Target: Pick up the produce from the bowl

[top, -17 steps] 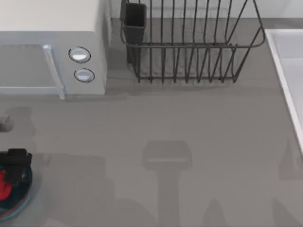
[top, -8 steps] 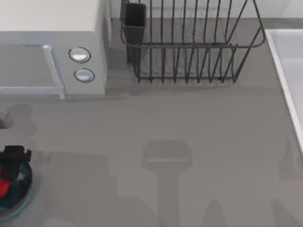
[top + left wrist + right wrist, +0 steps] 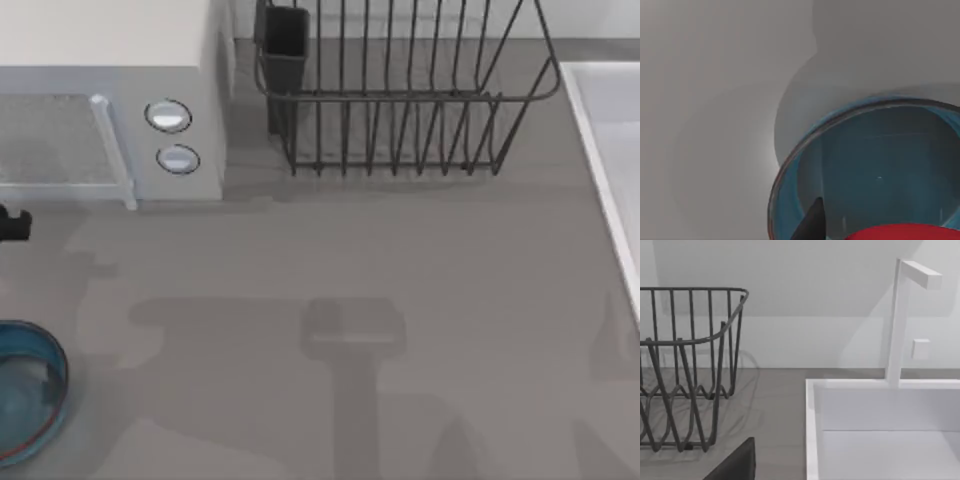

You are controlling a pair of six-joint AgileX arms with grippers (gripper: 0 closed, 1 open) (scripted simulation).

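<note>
So the left gripper (image 3: 12, 224) has gone from sitting over the bowl (image 3: 40, 352) to way up toward 12 o'clock of it, now just a dark bit at the top view's left edge, in front of the microwave (image 3: 110, 100). The bowl's blue inside looks bare from above, where a second ago the red thing was in it. In the left wrist view the produce (image 3: 895, 233) shows as a red curve right at the frame edge with a dark fingertip (image 3: 812, 225) beside it and the bowl (image 3: 790, 170) farther off behind, so it looks lifted clear and pinched in the fingers. The bowl sits at 9 o'clock on the table, left edge. The dish rack (image 3: 400, 90) is at 12 o'clock and the white sink (image 3: 610, 150) at 3. The right gripper (image 3: 735, 465) is a dark corner in its own wrist view, facing rack, sink and faucet (image 3: 900, 320); can't tell its fingers
</note>
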